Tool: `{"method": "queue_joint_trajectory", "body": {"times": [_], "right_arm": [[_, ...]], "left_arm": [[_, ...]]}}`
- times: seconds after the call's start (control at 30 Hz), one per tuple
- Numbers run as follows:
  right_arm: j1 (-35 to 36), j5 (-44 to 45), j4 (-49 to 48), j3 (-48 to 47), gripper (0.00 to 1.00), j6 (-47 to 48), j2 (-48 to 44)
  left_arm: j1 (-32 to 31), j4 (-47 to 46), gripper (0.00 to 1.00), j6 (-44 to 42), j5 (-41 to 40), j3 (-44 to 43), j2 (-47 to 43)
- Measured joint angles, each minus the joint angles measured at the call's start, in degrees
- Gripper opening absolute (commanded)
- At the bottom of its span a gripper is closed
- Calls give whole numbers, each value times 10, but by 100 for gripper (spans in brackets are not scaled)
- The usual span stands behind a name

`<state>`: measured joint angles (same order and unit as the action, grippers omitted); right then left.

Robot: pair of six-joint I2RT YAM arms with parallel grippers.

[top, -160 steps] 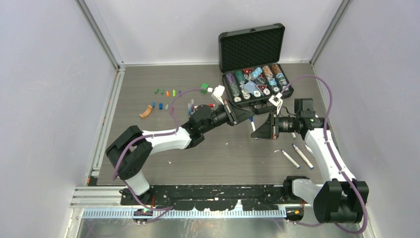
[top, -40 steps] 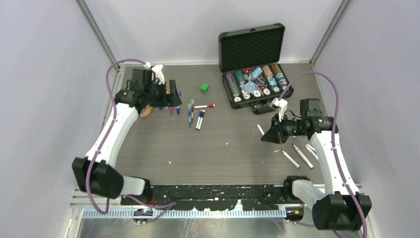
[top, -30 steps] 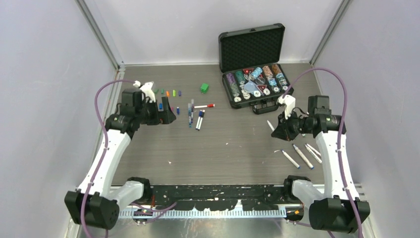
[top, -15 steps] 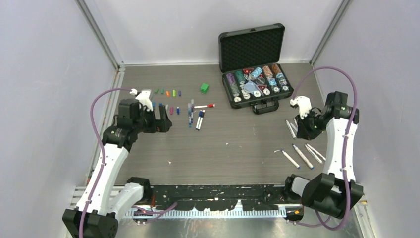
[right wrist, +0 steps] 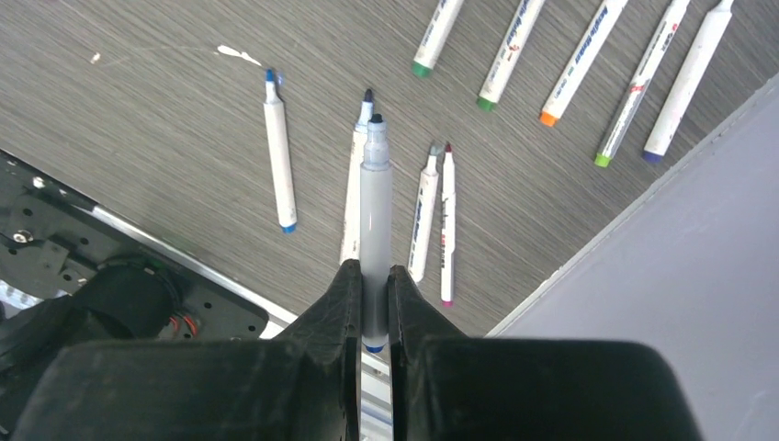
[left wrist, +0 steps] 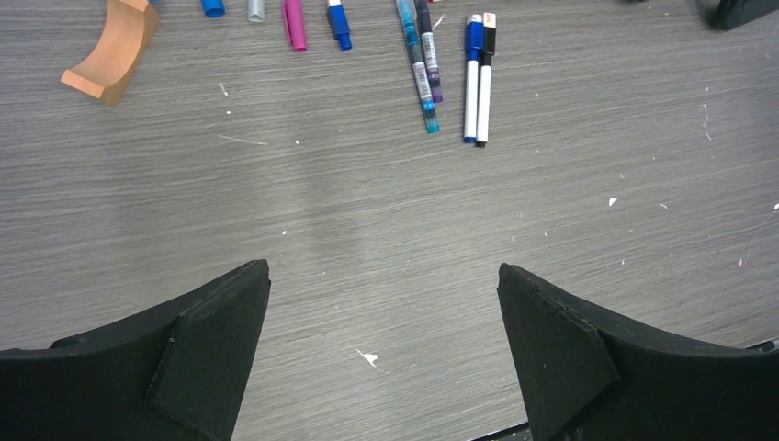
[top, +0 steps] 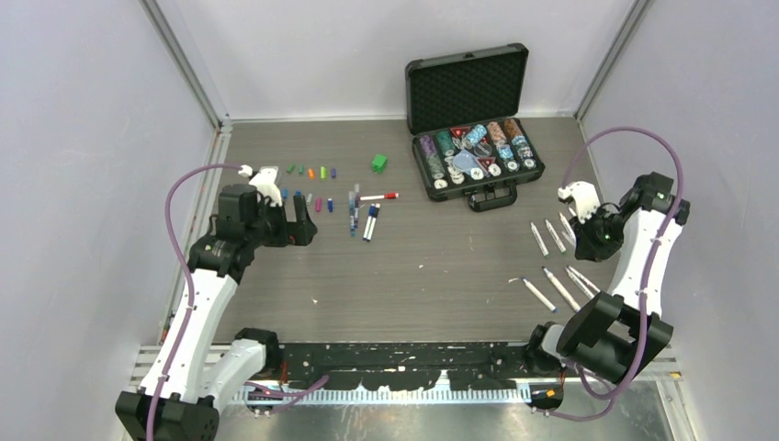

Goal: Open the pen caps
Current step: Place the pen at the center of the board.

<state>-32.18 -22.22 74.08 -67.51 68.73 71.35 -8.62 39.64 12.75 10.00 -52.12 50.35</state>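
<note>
Small coloured pen caps (top: pixel 311 172) lie in two short rows at the far left; the left wrist view shows a magenta cap (left wrist: pixel 294 23) among them. Capped pens (top: pixel 371 220) lie beside the caps, one blue-capped (left wrist: pixel 472 78). My left gripper (top: pixel 299 225) (left wrist: pixel 381 271) hovers open over bare table just short of them. At the right edge my right gripper (top: pixel 595 241) (right wrist: pixel 374 271) is shut on a grey uncapped pen (right wrist: pixel 375 202), its tip pointing down at uncapped pens (right wrist: pixel 278 165) on the table.
An open black case of poker chips (top: pixel 473 161) stands at the back right. A small green cube (top: pixel 378 163) sits left of it. An orange curved block (left wrist: pixel 115 50) lies by the caps. The right wall (right wrist: pixel 698 303) is close to my right gripper.
My right arm has swung right toward the wall, carrying the grey pen over the uncapped pens. My left arm swung left toward the caps and has since held almost still, open.
</note>
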Motion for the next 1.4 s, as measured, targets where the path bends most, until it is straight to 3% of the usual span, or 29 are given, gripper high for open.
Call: {"method": "queue_joint_trajectory", "body": {"times": [0.63, 0.93, 1.13, 1.4], "right_arm": [[-88, 57, -14, -21, 2, 125, 109], [-101, 129, -101, 34, 3, 175, 165], [-101, 167, -192, 69, 4, 161, 218], [-101, 185, -238, 81, 9, 141, 233]], "left_arm": [[0, 0, 100, -2, -19, 0, 1], [0, 0, 100, -2, -19, 0, 16], [0, 0, 100, -2, -19, 0, 18], [0, 0, 100, -2, -19, 0, 24]]}}
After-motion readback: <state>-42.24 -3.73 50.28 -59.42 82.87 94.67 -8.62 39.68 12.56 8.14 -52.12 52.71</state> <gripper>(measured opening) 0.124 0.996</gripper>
